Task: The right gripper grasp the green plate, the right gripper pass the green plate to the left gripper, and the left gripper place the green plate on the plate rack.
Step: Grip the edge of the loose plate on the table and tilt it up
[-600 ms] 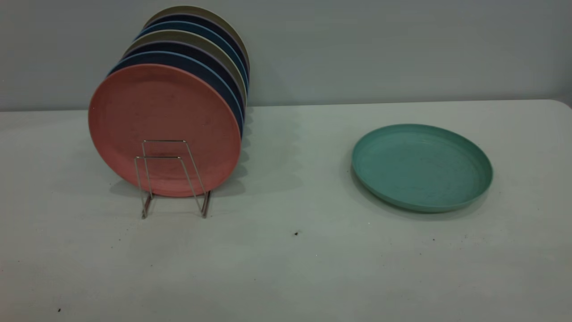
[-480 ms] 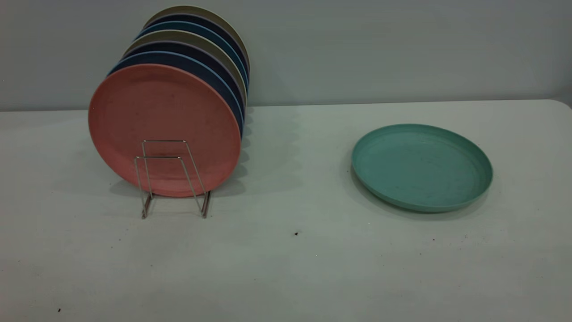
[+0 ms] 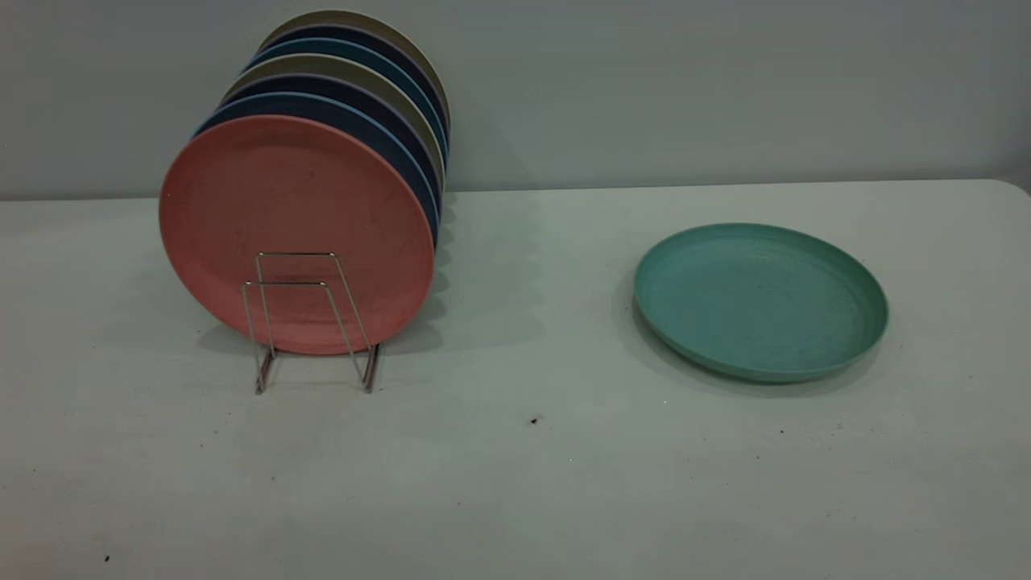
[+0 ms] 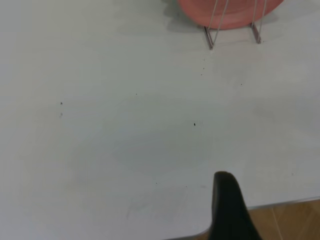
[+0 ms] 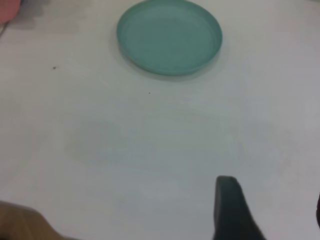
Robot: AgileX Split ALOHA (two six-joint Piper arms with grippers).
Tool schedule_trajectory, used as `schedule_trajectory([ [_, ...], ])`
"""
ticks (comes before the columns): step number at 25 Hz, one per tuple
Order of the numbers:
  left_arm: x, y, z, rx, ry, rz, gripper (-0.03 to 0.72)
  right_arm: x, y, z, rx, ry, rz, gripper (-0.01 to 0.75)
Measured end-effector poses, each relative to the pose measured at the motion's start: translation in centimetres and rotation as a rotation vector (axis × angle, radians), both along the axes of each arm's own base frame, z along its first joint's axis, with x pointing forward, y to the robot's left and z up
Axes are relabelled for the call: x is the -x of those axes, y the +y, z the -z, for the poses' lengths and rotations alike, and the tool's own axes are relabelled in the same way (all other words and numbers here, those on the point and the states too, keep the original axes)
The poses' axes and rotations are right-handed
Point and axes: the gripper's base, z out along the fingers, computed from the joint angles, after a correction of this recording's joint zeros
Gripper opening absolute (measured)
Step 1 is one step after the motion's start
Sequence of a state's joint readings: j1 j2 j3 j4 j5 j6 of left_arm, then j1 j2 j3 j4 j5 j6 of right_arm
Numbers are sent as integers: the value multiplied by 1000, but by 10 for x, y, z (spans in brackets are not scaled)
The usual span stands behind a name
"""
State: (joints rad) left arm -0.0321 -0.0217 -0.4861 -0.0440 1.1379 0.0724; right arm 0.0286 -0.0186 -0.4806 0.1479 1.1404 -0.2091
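The green plate (image 3: pixel 760 300) lies flat at three o'clock, probably light and stiff. Pinch its raised rim. The right gripper (image 5: pixel 270 215) is partly open.

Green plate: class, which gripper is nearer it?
Right. The right gripper faces the green plate across bare table; the left gripper sits near the table edge, facing the plate rack.

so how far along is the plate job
Nothing looks done yet. The green plate lies flat on the table, apart from the rack, untouched. The rack already holds a pink plate at its front with darker ones behind. Neither arm shows in the exterior view; each wrist camera sees only one finger tip, far from the plate. The grasp, handover and racking all remain.
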Motion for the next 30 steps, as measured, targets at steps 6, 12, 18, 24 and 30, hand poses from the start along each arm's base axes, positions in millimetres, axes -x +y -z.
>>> schedule_trajectory([
  [6,0,0,0,0,0,0,473,0,0,0,0,0,0,417],
  [12,0,0,0,0,0,0,473,0,0,0,0,0,0,417],
  [18,0,0,0,0,0,0,473,0,0,0,0,0,0,417],
  [24,0,0,0,-1,-2,-1,473,0,2,0,-16,0,-10,417],
  [30,-4,0,-8,7,18,-12,477,-10,3,-4,-78,42,13,462],
])
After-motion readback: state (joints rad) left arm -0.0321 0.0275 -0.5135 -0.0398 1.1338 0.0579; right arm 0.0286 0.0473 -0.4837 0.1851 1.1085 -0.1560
